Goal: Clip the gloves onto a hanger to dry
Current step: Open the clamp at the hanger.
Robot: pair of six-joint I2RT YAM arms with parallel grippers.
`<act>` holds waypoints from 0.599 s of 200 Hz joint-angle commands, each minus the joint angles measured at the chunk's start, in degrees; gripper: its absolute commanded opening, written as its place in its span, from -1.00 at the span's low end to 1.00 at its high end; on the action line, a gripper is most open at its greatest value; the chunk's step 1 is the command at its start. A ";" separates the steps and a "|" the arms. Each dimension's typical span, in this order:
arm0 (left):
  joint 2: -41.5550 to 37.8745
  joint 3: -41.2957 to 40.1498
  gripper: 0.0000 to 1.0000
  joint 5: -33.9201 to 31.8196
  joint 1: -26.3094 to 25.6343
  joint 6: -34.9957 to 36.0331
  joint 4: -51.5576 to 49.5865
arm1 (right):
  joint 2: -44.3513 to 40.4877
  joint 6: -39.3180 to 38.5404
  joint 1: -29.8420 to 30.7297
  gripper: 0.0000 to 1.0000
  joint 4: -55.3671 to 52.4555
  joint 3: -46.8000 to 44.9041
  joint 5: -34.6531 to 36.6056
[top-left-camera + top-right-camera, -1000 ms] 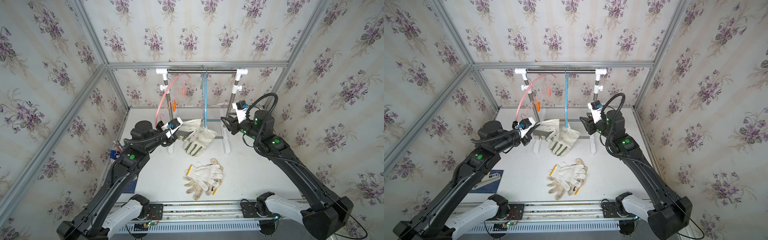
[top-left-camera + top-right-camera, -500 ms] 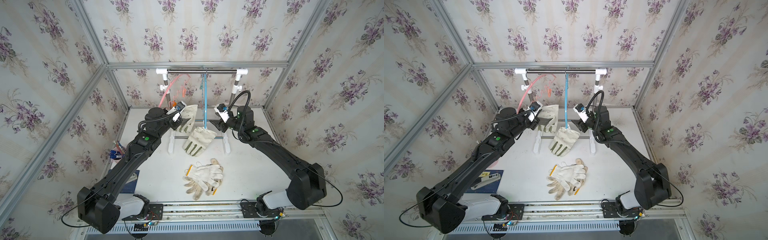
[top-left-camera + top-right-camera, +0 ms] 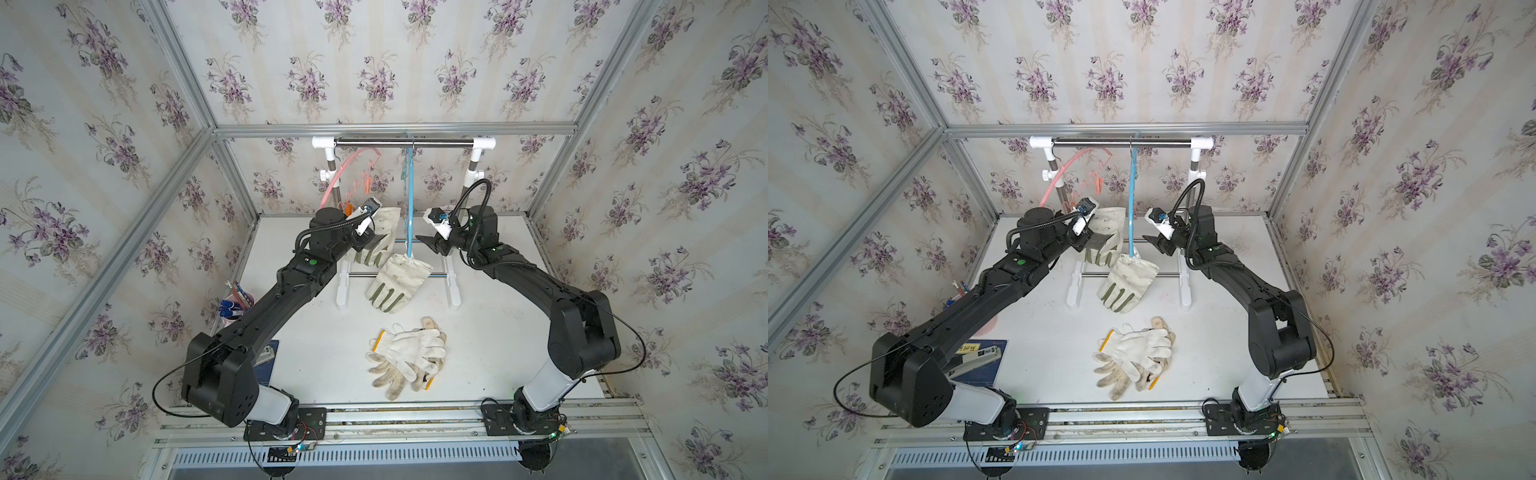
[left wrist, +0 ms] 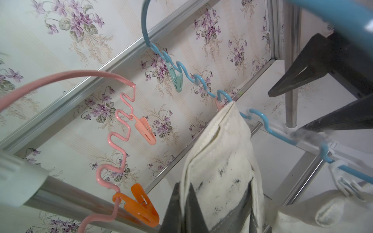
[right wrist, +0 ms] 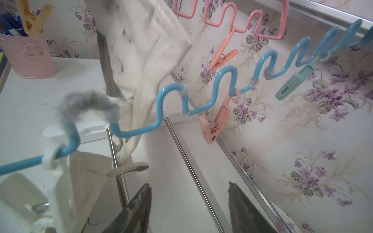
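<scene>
My left gripper (image 3: pixel 360 240) (image 4: pixel 184 193) is shut on the edge of an off-white canvas glove (image 3: pixel 383 232) (image 4: pixel 220 161), held upright just left of the blue hanger (image 3: pixel 410 199) (image 5: pixel 171 88). A pink clip (image 4: pixel 219 103) (image 5: pixel 214 125) hangs on that hanger beside the glove's cuff. A second canvas glove (image 3: pixel 397 282) (image 3: pixel 1127 282) hangs from the hanger's white clip (image 5: pixel 52 157). My right gripper (image 3: pixel 426 241) (image 5: pixel 189 185) stands open and empty, right of the hanger. A pile of knit gloves (image 3: pixel 407 353) (image 3: pixel 1133 353) lies on the table.
The white rack (image 3: pixel 455 291) with its steel rod (image 3: pixel 403 143) stands at the back. A pink hanger (image 3: pixel 347 174) with orange clips (image 4: pixel 137 207) leans at its left. A pink cup of pens (image 3: pixel 232 305) (image 5: pixel 28 54) and a blue booklet (image 3: pixel 978 359) sit at the left.
My left arm has moved the canvas glove back to beside the blue hanger. The right gripper has moved left toward the hanger and its jaws have spread wider.
</scene>
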 commanded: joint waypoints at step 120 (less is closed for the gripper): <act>3.74 -3.74 -1.00 -2.75 1.60 -1.95 10.87 | 15.78 2.30 -0.06 0.24 12.37 13.90 -9.52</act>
